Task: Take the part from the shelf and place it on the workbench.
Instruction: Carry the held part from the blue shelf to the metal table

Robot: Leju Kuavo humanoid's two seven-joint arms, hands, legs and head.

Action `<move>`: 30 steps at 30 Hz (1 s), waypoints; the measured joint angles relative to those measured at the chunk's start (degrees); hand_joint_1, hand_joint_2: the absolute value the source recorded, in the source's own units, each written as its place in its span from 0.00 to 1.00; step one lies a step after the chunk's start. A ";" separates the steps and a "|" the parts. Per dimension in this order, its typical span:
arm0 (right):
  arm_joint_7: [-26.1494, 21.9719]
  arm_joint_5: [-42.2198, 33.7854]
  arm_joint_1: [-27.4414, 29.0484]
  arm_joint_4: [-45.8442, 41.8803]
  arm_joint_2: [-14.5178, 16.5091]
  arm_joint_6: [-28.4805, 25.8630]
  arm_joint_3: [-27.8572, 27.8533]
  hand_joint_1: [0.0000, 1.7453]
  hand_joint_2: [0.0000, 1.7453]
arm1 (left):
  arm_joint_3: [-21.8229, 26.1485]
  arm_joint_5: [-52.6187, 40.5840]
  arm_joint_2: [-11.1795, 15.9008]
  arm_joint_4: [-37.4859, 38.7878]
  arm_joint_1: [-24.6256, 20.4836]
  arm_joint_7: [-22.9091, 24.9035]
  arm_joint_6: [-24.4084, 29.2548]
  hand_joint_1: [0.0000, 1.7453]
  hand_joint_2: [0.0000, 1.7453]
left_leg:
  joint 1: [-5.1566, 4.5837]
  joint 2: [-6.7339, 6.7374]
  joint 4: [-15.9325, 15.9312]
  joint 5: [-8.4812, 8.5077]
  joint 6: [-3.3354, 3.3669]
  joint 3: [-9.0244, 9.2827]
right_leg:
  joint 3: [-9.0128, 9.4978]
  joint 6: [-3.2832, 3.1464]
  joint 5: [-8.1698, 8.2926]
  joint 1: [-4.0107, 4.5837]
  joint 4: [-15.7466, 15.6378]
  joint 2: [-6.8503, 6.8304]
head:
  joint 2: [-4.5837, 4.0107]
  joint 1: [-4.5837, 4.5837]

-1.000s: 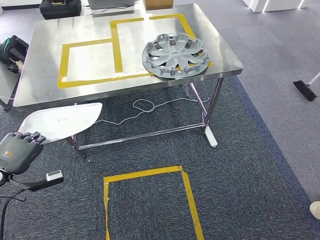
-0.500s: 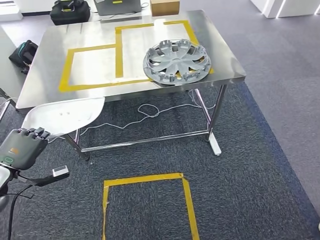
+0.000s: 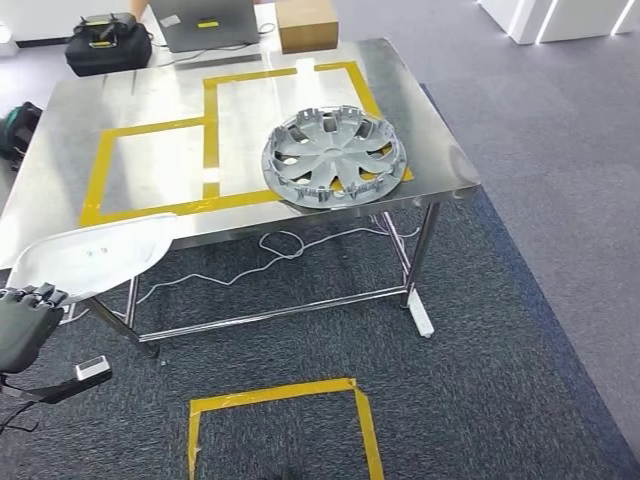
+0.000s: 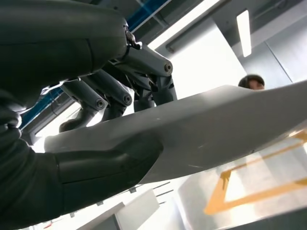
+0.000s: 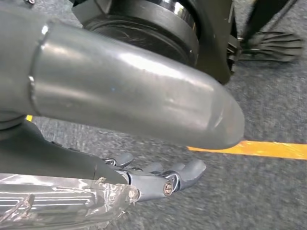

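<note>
The left robot hand [image 3: 26, 325] is grasping a flat white part [image 3: 94, 255] at the near left of the scene, holding it roughly level just in front of the near left edge of the tabletop [image 3: 445, 160]. In the left wrist view, the thumb is pressing under the part [image 4: 203, 129] while the darker fingers [image 4: 108, 93] are curling over its upper face, so the left robot hand [image 4: 90, 110] is clamping the panel between them.

A grey hubcap [image 3: 333, 155] is lying on the steel tabletop toward its near right side, overlapping the near right corner of a yellow tape outline [image 3: 211, 130] that is marking 2 adjoining rectangles. A cardboard box [image 3: 305, 23] is sitting at the far edge, with a laptop [image 3: 204, 20] just to its left and a black bag [image 3: 106, 45] farther left. A white cable [image 3: 279, 245] is trailing across the grey carpet [image 3: 490, 330] beneath the tabletop, and another yellow tape square [image 3: 279, 425] is marking the floor nearer the robot.

In the right wrist view, the right robot hand [image 5: 159, 177] is hanging over the carpet with its fingers stretched out and apart, holding nothing.
</note>
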 joint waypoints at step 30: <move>0.66 1.00 -0.84 -9.28 -4.38 -5.66 0.86 0.00 0.00 | 4.68 7.21 -4.10 -2.20 2.20 0.44 -3.54 1.00 1.00 | 1.01 -0.22 -0.37 -7.14 -2.98 10.11 | -14.19 -1.87 10.17 1.65 4.33 0.21 | -0.02 0.27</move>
